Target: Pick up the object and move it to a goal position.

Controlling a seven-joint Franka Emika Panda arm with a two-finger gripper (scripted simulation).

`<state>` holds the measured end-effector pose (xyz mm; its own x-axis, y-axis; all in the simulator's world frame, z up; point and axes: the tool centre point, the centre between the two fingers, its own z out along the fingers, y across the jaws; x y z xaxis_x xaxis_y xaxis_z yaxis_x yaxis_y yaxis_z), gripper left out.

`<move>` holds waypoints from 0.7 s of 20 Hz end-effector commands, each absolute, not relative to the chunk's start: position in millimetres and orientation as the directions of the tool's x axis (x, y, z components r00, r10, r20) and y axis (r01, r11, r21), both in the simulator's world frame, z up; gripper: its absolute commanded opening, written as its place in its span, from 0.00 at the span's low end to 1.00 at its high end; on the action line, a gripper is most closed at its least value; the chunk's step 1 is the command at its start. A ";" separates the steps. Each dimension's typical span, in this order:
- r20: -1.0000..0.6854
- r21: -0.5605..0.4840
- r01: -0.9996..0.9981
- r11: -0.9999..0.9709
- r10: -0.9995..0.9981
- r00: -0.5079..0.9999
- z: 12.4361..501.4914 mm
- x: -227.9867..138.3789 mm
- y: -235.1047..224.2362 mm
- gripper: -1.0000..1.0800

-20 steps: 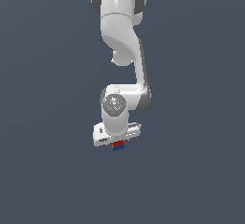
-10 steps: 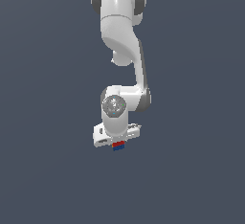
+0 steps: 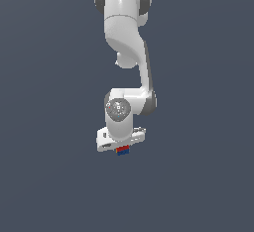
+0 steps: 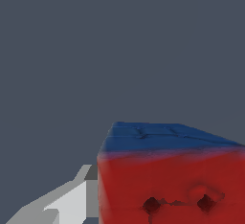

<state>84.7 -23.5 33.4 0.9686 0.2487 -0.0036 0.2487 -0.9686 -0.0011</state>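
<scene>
Your white pincer [image 3: 122, 146] grips the tiny red-and-blue cube [image 3: 123, 150], which sits at 6 o'clock beneath the wrist. The carry looks underway; next, move it to the goal, unseen here.

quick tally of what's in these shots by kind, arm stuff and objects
robot arm: 1
hand: 1, with the cube sitting at its tip
cube: 1, with red and blue faces
finger: 1 visible beside the cube in the wrist view
total: 4
</scene>
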 end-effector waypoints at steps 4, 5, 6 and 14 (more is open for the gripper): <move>-0.001 0.000 0.249 -0.969 0.249 0.969 43.6 78.5 -24.4 0.00; -0.001 0.000 0.249 -0.969 0.249 0.969 46.2 76.5 -24.6 0.00; -0.001 0.000 0.249 -0.969 0.249 0.969 49.1 74.2 -24.8 0.00; -0.001 0.000 0.249 -0.969 0.249 0.969 85.3 46.0 -27.8 0.00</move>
